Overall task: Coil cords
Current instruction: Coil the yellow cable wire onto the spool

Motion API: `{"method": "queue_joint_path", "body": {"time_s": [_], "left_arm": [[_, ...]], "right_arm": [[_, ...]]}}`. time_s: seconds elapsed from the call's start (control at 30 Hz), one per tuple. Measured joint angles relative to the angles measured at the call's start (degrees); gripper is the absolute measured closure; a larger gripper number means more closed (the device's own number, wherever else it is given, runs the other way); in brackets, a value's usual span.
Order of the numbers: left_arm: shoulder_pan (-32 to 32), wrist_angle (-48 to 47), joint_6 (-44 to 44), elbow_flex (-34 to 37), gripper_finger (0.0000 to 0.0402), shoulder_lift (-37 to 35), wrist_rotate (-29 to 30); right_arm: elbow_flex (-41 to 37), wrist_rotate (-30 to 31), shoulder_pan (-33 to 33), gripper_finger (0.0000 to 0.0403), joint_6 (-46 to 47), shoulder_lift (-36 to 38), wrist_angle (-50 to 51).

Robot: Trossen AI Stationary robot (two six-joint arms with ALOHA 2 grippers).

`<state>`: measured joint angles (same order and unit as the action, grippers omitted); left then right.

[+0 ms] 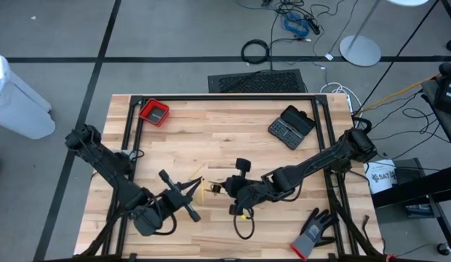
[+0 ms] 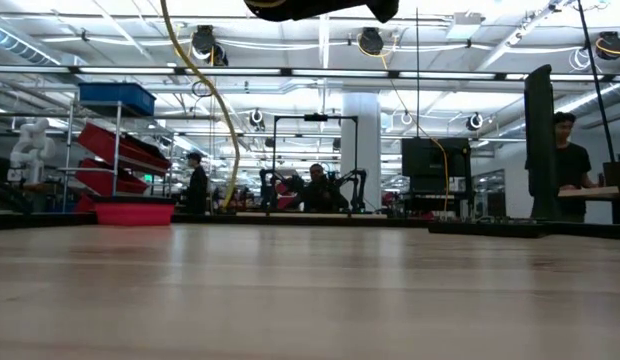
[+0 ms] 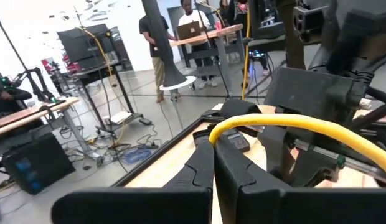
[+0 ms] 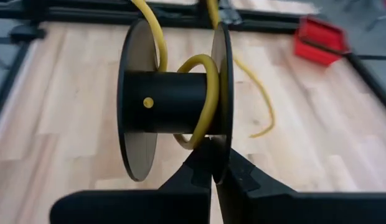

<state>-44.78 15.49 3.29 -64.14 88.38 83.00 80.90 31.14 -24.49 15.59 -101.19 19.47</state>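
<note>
1. The left gripper [image 3: 213, 163] is hanging above the near part of the wooden counter [image 1: 211, 131], left of the middle. Its fingers are pressed together and are pinching the yellow cord [image 3: 292, 124], which is bending away from the fingertips in a curve.
2. The right gripper [image 4: 213, 163] is hanging above the near middle of the counter, just beside the left gripper. Its fingers are closed on the rim of one disc of a black spool [image 4: 174, 102].
3. The yellow cord is passing around the core of the black spool in one loose loop, close to the disc that is being gripped. From there it is running up through the air to the left gripper.
4. In the high view, the yellow cord [image 1: 201, 188] is showing as a thin line between the two grippers, and the right arm's own black cable [image 1: 244, 227] is hanging in a loop above the counter, near the front edge.
5. A grey-black glove [image 1: 314, 231] with a red cuff is lying at the near right corner of the counter.
6. A black open case [image 1: 291, 126] is lying toward the far right corner, and the red tray [image 1: 154, 112] is sitting at the far left corner.
</note>
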Motion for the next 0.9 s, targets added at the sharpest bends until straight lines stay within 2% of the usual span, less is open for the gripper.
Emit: {"method": "queue_joint_path", "body": {"time_s": [0.13, 0.27, 0.4, 0.63, 0.73, 0.9], "left_arm": [[-0.75, -0.47, -0.02, 0.02, 0.0400, 0.00, -0.19], [-1.19, -2.64, 0.02, 0.04, 0.0383, -0.05, -6.44], [-1.21, -2.84, 0.48, 0.04, 0.0318, -0.07, -10.82], [-1.18, -3.00, 0.16, 0.04, 0.0196, -0.16, -11.37], [-1.18, -2.99, 0.13, 0.04, 0.0173, -0.66, -11.47], [-1.18, -7.41, 0.01, 0.04, 0.0167, -2.80, -14.10]], "right_arm": [[0.00, -3.63, 0.00, 0.0403, 0.02, 0.00, 0.75], [0.00, -6.49, 0.00, 0.0403, 0.20, 0.00, 1.19], [0.00, -8.93, 0.00, 0.0403, 0.82, 0.00, 2.22], [0.00, -10.34, 0.04, 0.0403, 4.52, 0.31, 7.12], [0.00, -10.56, 0.04, 0.0403, 5.20, 0.50, 8.19], [0.00, -12.38, 0.00, 0.0403, 6.50, 0.84, 9.58]]}}
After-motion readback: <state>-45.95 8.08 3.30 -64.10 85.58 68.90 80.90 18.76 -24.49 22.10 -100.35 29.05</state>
